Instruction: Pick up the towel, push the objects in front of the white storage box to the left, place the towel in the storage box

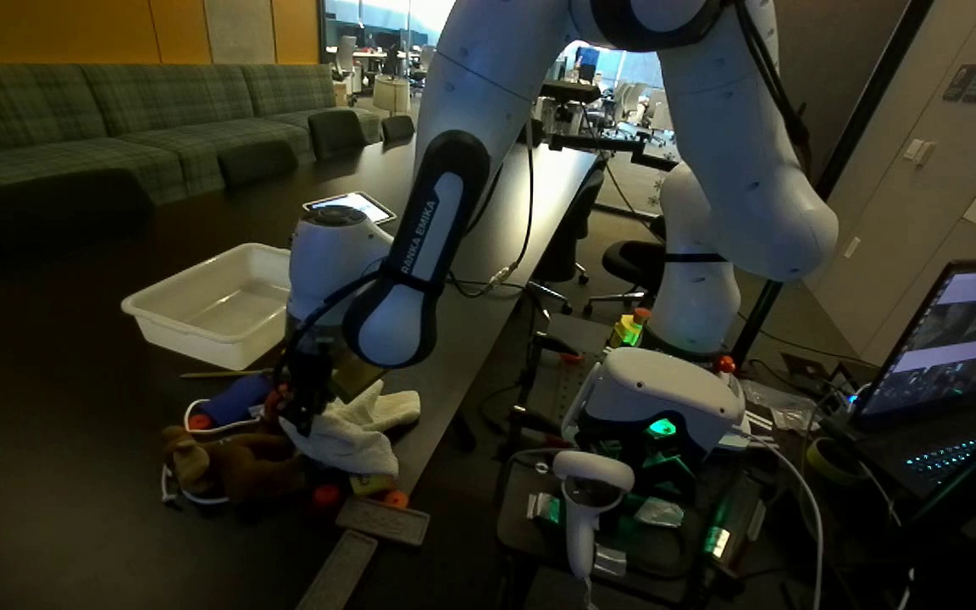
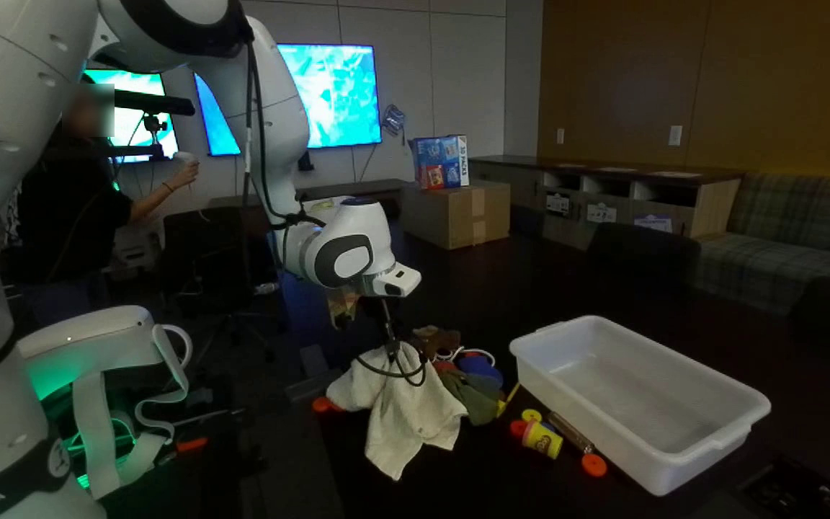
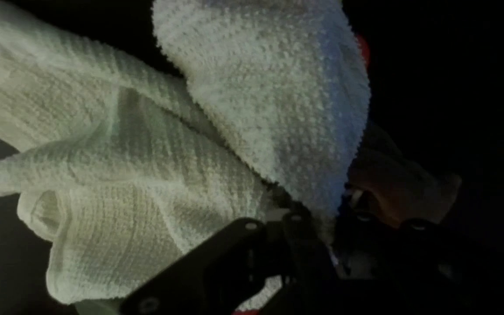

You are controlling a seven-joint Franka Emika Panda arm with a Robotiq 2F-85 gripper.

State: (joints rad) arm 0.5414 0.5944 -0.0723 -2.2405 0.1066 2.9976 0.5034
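Towel (image 2: 415, 407): hung from the gripper (image 3: 325, 225) beside the pile (image 2: 483, 369), well apart from the box (image 2: 645, 396). Contact with the table (image 1: 56, 407) below: not clear.
Gripper: drawn in to little more than the fabric's thickness, pinching a gathered peak of towel.
Pinch: taken at a bunched tip, probably for a sure bite, leaving the rest to drape; liable to trail over loose things during a sweep.
Weave: off-white, ribbed, fuzzy along the edge, rolled in soft folds, bluish down one flap in the wrist view; limp, likely to crumple easily.
Pile: just beside the towel, toward the box. Made up in part of plush (image 1: 238, 468), blue bundle (image 1: 238, 402) and green cloth (image 2: 476, 398). Perhaps put in the way on purpose, for shoving left.
By the box: strewn with a tub (image 2: 543, 440), tipped, apparently on its side, plus yellow lid (image 2: 532, 416), orange lid (image 2: 594, 465) and rod (image 2: 571, 432). Likely meant as obstacles too.
Box: white, upright, mouth up, presumably stationed to receive; not yet holding the towel.
Way in: likely by a leftward push first, without letting go.
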